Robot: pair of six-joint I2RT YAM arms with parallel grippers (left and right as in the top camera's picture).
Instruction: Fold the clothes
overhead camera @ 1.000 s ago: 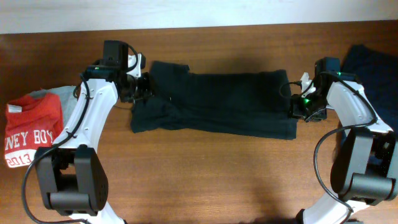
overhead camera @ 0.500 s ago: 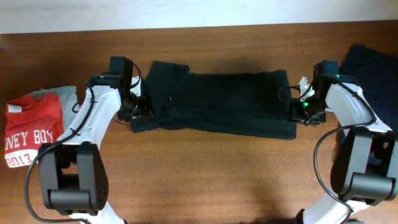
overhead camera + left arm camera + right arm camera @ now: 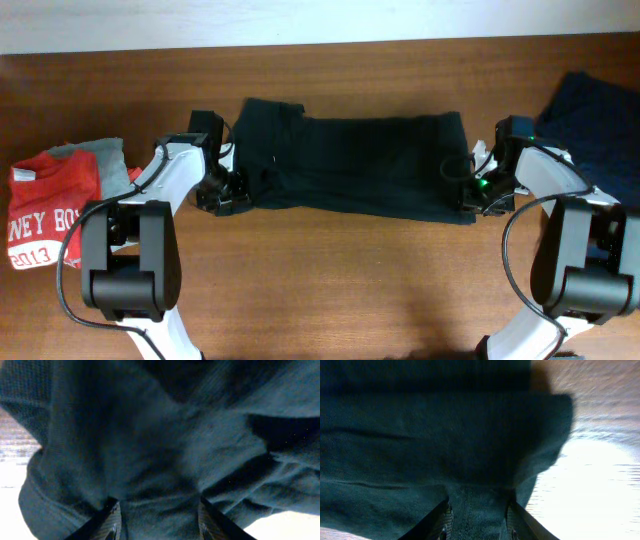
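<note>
holding the left gripper (image 3: 159, 521) part open over a bunch of the shirt (image 3: 350, 165) at its sleeve end, and the right gripper (image 3: 479, 521) over the hem end — cloth under both gaps. lying spread flat across the table (image 3: 330, 290) between the two. risking a slipped pinch, or catching only the top layer, and so dragging the fold crooked. not showing how many layers either pinch will catch — not showing any chest logo either, and cutting off the navy pile (image 3: 590, 120) at the right edge.

On table (image 3: 330, 290), black T-shirt (image 3: 355, 165) spread lengthwise; left tool (image 3: 226, 190), right tool (image 3: 469, 192) at opposite ends.
</note>
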